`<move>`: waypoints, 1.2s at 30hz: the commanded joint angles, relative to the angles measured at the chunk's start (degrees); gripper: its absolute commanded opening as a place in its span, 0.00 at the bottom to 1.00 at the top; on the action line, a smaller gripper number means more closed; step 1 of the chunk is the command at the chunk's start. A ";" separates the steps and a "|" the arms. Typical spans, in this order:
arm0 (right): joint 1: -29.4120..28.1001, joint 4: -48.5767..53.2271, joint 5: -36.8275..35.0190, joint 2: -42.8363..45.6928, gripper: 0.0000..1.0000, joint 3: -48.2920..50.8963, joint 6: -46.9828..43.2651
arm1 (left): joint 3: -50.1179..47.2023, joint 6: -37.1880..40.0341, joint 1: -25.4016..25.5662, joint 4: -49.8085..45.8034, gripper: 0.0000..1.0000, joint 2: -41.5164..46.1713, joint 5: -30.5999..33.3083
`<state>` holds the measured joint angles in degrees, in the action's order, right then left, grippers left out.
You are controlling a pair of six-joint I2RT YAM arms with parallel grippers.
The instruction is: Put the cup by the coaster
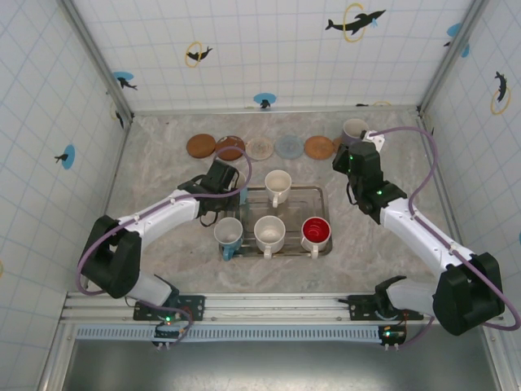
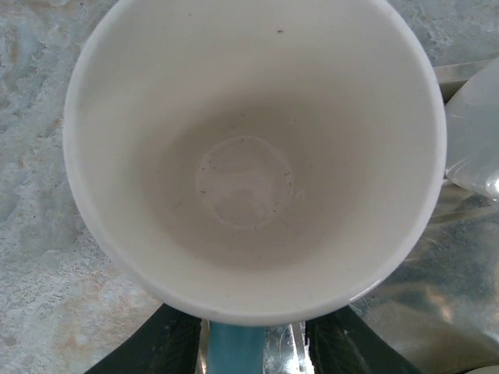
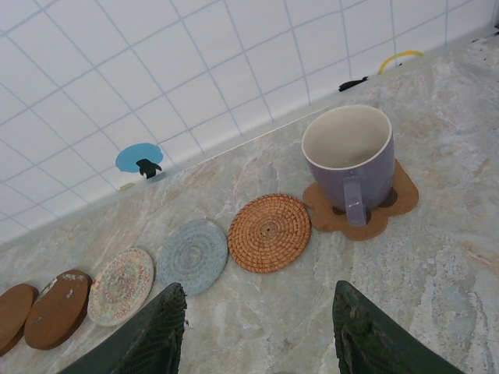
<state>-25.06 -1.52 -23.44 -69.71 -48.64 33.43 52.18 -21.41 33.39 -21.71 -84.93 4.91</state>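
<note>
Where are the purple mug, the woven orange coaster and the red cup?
purple mug [image 3: 329,184], right wrist view, outer wall.
woven orange coaster [image 3: 270,232], right wrist view, its centre.
red cup [image 1: 316,233], top external view, its inside.

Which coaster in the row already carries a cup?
The flower-shaped cork coaster at the row's right end, under the purple cup. The round coasters beside it are bare.

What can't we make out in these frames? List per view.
- Left wrist: the rim of the cup hides the tips of the left claw, so open or shut is unclear.
- Top: the left claw sits under its own wrist housing; same doubt.
- Top: the purple cup is partly behind the right arm.
- Right wrist: the leftmost coaster is cut by the frame edge.
</note>
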 commanded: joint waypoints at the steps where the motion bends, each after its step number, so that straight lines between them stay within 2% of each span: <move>1: 0.35 -2.52 0.04 -0.07 0.53 0.91 0.29 | -0.05 0.14 0.08 1.41 0.35 -0.77 0.37; 13: 0.44 -2.48 0.07 -0.16 0.53 1.01 0.40 | 0.11 0.14 0.11 1.28 0.19 -1.49 0.19; 19: 0.49 -2.52 0.13 -0.07 0.53 1.11 0.41 | 0.66 0.06 0.16 0.64 0.00 -1.65 0.49; 36: 0.66 -2.58 0.44 -0.07 0.53 1.19 0.42 | -1.12 -1.43 0.82 3.61 0.00 5.69 3.65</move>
<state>-24.64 -1.52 -22.72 -69.71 -48.64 33.58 51.03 -21.67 33.82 -21.61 -81.82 6.26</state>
